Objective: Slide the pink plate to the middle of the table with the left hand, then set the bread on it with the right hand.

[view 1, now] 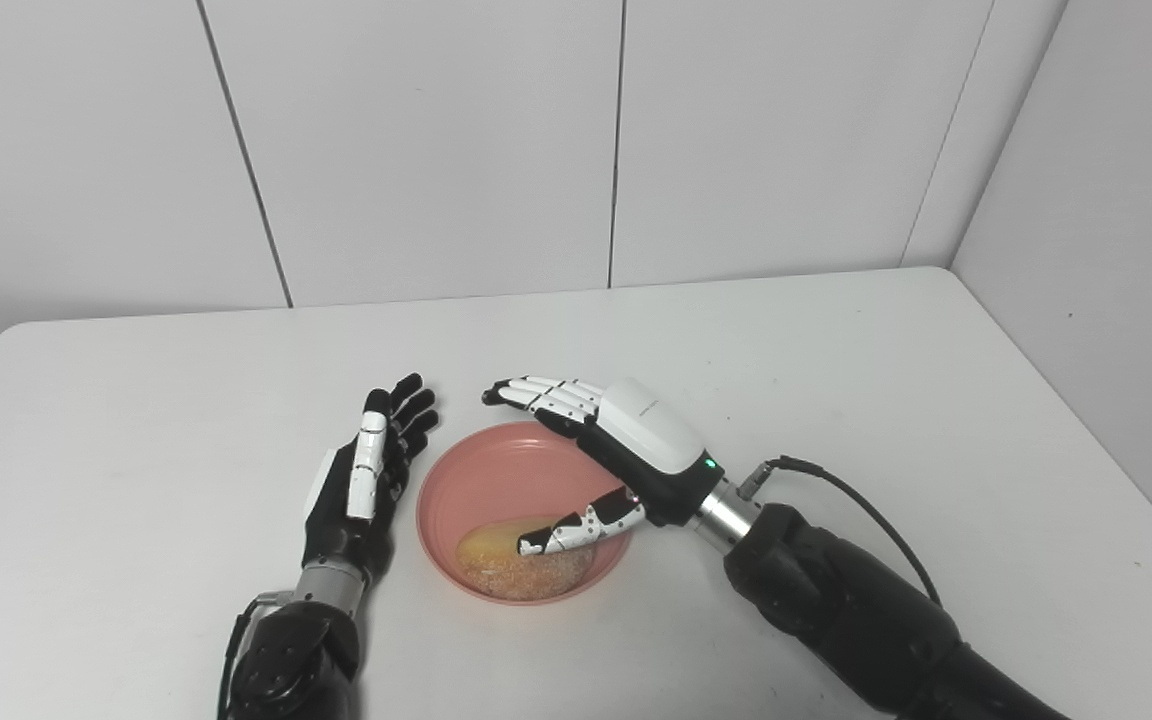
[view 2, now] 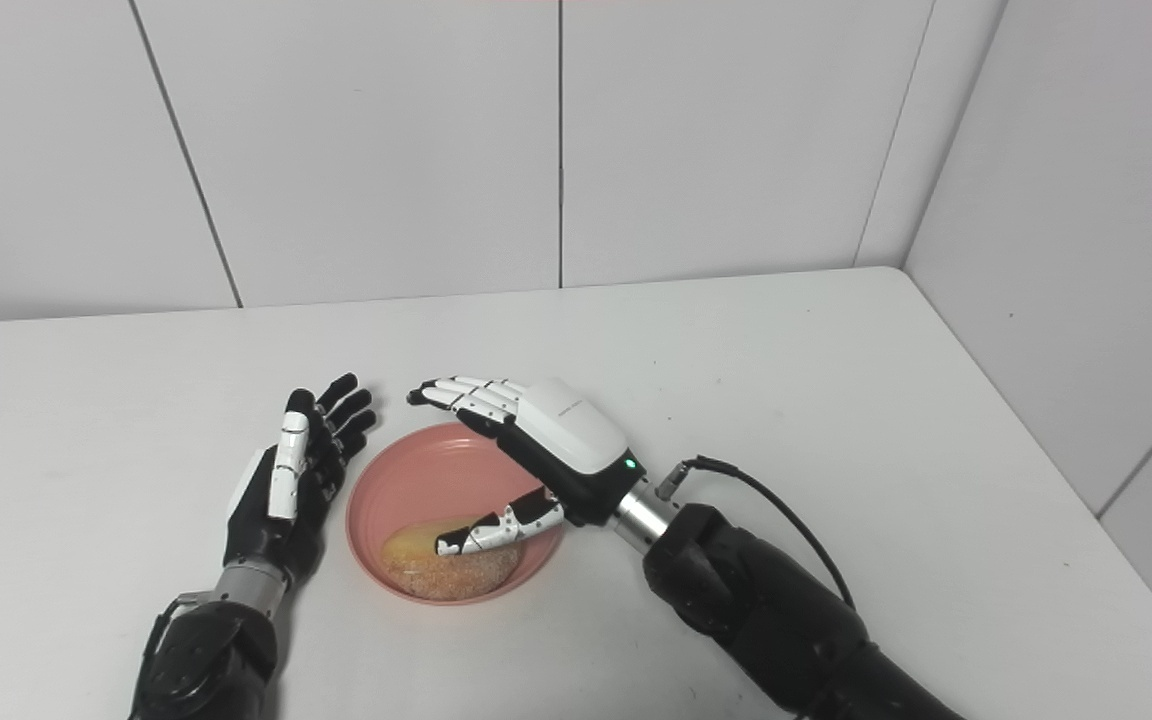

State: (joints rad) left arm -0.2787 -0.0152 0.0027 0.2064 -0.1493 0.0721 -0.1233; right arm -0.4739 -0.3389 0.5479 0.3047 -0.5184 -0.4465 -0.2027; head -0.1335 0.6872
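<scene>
**Bread in the pink plate, both hands open beside it**

Bread (view 1: 526, 560) lies in the near part of the pink plate (view 1: 496, 470), a yellowish piece with a crumbly underside, resting against the plate's wall at about 6 o'clock. That plate sits on the white table (view 1: 836, 380), toward the near edge and a little left of its middle. Over the plate hangs the right hand (view 1: 626, 440), reaching in from 4 o'clock; its fingers (view 1: 536, 392) stretch straight out past the far rim, apart from the thumb, which points down just above the bread, gripping nothing. At 9 o'clock, just beside the rim, the left hand (view 1: 361, 480) stands on edge, fingers extended and slightly spread, holding nothing.
</scene>
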